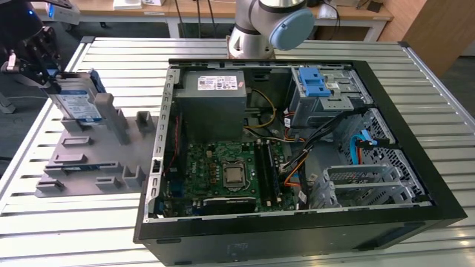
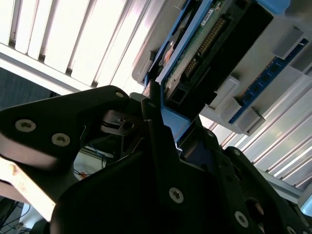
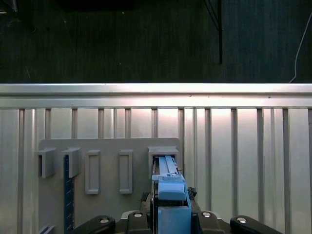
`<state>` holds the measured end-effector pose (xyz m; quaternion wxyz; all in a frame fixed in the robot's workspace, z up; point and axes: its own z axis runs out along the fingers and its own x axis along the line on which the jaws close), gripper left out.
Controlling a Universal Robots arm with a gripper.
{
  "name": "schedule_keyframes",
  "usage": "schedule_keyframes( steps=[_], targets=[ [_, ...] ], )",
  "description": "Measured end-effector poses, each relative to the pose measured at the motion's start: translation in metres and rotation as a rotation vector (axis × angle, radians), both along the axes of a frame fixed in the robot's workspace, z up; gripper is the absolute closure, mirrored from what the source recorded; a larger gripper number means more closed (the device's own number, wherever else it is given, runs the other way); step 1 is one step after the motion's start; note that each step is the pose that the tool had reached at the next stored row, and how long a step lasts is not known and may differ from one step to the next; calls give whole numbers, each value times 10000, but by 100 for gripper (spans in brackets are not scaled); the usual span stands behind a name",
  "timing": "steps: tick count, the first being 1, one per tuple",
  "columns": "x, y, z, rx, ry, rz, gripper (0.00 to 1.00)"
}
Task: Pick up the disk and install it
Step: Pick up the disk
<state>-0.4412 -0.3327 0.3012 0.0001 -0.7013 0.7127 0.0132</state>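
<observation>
Within my clamped end effector (image 1: 44,78), the blue-framed silver metal disk (image 1: 78,103) may tilt and snag the grey plastic holder (image 1: 89,167) below.

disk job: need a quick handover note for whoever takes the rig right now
Gripper: shut on the flat silver metal disk with a white-and-blue label, clamping the edge of its blue plastic carrier.
Disk: on edge, slightly tilted, at the grey plastic fixture plate on the slatted metal table, to the exterior view's left of the open black computer case. I cannot tell whether its lower edge is clear of the plate's slot.
Done: the grasp.
Left: the install; the disk is not yet in the case.
</observation>
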Motion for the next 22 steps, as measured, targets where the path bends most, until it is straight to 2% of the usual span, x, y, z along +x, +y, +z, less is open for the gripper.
schedule_keyframes(
  steps=[22],
  targets=[
    [0,0,198,12,0,0,64]
  ],
)
